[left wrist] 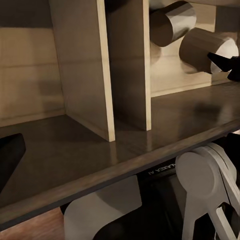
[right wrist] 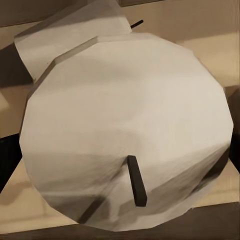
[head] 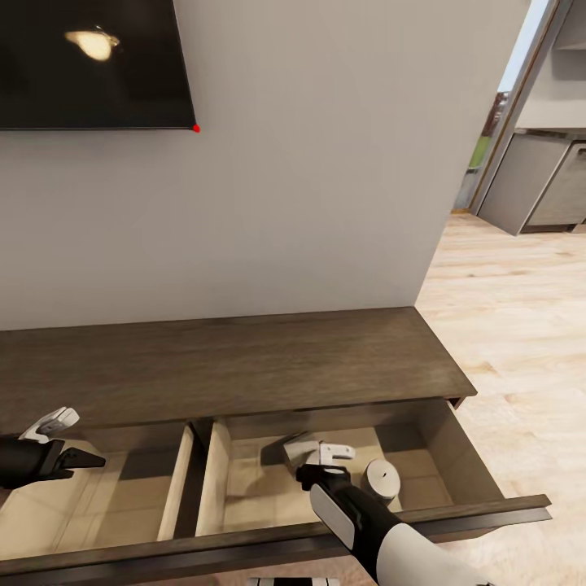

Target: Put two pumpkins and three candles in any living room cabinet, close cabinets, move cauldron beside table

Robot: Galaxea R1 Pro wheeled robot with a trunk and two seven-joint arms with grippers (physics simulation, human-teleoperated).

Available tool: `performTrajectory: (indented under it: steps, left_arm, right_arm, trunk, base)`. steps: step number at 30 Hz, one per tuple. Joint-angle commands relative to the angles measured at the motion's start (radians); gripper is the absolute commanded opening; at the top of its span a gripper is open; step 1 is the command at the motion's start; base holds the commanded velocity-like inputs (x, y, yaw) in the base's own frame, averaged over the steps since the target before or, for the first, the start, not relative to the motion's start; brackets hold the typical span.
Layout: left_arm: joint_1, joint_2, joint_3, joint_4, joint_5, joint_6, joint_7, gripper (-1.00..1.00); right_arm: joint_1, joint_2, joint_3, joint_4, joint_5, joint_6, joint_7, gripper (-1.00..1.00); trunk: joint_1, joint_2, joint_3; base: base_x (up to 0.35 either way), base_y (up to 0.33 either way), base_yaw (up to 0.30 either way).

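R tool hangs inside the open R drawer of the cabinet, grip can't be told, candle lying just beside it to its R, another candle behind; L tool farther off.

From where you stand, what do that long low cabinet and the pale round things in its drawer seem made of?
The cabinet: dark brown wood, matte, with visible grain; its drawer insides look like pale beige board. The candles: probably wax, smooth off-white cylinders, each with a short dark wick.

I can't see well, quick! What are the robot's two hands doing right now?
Left gripper: open, holding nothing, over the left drawer.
Right gripper: in the right drawer by a candle; cannot tell if open.
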Motion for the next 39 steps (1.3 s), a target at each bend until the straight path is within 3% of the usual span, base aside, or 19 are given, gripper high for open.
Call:
performTrajectory:
  steps: [1,4,6,11,23,27,34,39]
  left_arm:
    - [-0.003,0.000,-0.004,0.001,-0.008,0.001,-0.010,1.00]
    - [-0.003,0.000,-0.004,0.001,-0.007,0.001,-0.010,1.00]
    - [-0.003,0.000,-0.004,0.001,-0.007,0.001,-0.011,1.00]
    - [-0.003,-0.001,-0.004,0.001,-0.006,0.001,-0.010,1.00]
    - [-0.003,0.001,-0.004,0.001,-0.005,0.001,-0.011,1.00]
    - [-0.003,0.001,-0.004,0.001,-0.005,0.001,-0.011,1.00]
    - [-0.003,0.000,-0.004,0.001,-0.005,0.001,-0.011,1.00]
    - [-0.003,0.000,-0.004,0.001,-0.006,0.001,-0.011,1.00]
  right_arm:
    - [-0.001,0.000,0.004,-0.001,-0.005,0.014,-0.007,1.00]
    - [-0.001,0.000,0.000,-0.001,-0.022,0.075,-0.010,1.00]
    - [-0.001,0.000,-0.002,-0.002,-0.058,0.105,-0.012,1.00]
    - [-0.001,0.000,-0.002,-0.003,-0.111,0.125,-0.013,1.00]
    - [-0.001,0.000,-0.001,-0.005,-0.106,0.108,-0.013,1.00]
    - [-0.001,0.000,0.005,-0.005,-0.100,0.029,-0.014,1.00]
    - [-0.001,0.000,0.007,-0.004,-0.100,0.013,-0.015,1.00]
    - [-0.001,0.000,0.007,-0.004,-0.100,0.017,-0.015,1.00]
  trunk:
    - [0.000,0.000,-0.001]
    - [0.000,0.000,-0.001]
    - [0.007,-0.014,-0.007]
    - [0.015,-0.028,-0.013]
    - [0.015,-0.028,-0.013]
    - [0.015,-0.028,-0.013]
    - [0.015,-0.028,-0.013]
    - [-0.004,0.007,0.002]
  base:
    - [0.000,0.000,0.000]
    - [0.000,0.000,0.000]
    - [0.000,0.000,0.000]
    - [0.000,0.000,0.000]
    - [0.000,0.000,0.000]
    - [0.000,0.000,0.000]
    - [0.000,0.000,0.000]
    - [0.000,0.000,0.000]
